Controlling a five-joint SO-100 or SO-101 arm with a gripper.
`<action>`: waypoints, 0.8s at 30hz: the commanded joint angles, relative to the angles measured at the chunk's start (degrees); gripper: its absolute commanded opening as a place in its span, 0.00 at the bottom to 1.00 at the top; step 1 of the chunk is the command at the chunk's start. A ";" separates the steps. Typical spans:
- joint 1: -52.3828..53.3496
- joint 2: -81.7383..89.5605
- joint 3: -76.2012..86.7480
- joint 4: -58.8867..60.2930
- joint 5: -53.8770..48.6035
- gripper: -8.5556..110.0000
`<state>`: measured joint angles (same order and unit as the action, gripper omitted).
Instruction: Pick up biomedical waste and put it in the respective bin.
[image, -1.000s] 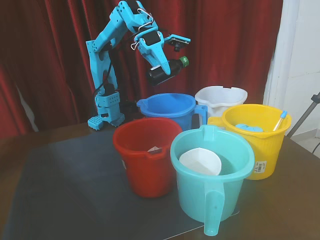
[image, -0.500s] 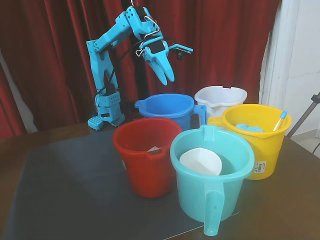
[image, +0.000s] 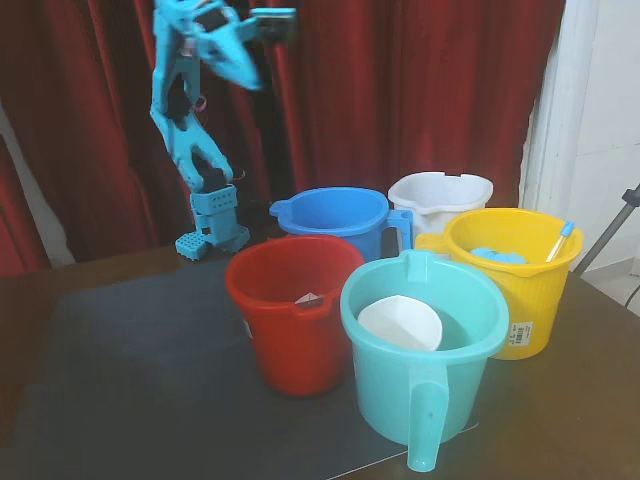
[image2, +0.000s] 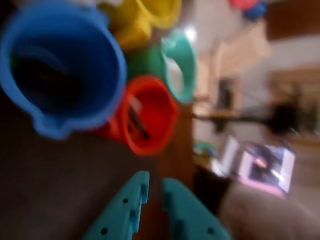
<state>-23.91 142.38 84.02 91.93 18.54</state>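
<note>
The medicine bottle cannot be made out with certainty. In the wrist view a dark, smeared shape (image2: 47, 75) lies inside the blue bucket (image2: 112, 75) at upper left, and that is probably it. The blur is too heavy to show a cap or label.

The gripper (image2: 155, 181) comes in from the bottom edge of that view. Its two teal fingers are drawn close together with only a thin slit between them, and nothing is held.

My main worry is that the drop cannot be checked from these pictures. If the dark shape is only shadow, the bottle is somewhere unseen. If the bottle is in there, whether blue is its proper bin is not something the frames settle. The arm (image: 185, 135) is raised high at upper left of the fixed view and its upper part is smeared. A fast sweep downward could clip the blue bucket (image: 335, 212), which stands just to the right of the base.

The fixed view alone shows the whole cluster:
- the red bucket (image: 290, 310)
- the teal jug (image: 425, 380) holding a white cup (image: 400, 325)
- the yellow bucket (image: 515, 300)
- the white bucket (image: 440, 192)

It hides the blue bucket's floor behind its rim. Only the wrist view looks into the blue bucket, and into the red bucket (image2: 160, 117), where a dark stick-like item lies.
</note>
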 joint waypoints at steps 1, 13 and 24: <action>6.50 11.07 5.62 18.98 -5.71 0.07; 27.25 27.95 25.49 5.10 -14.85 0.07; 27.42 39.46 54.58 -11.16 -14.94 0.07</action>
<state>3.87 181.41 135.79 82.97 3.87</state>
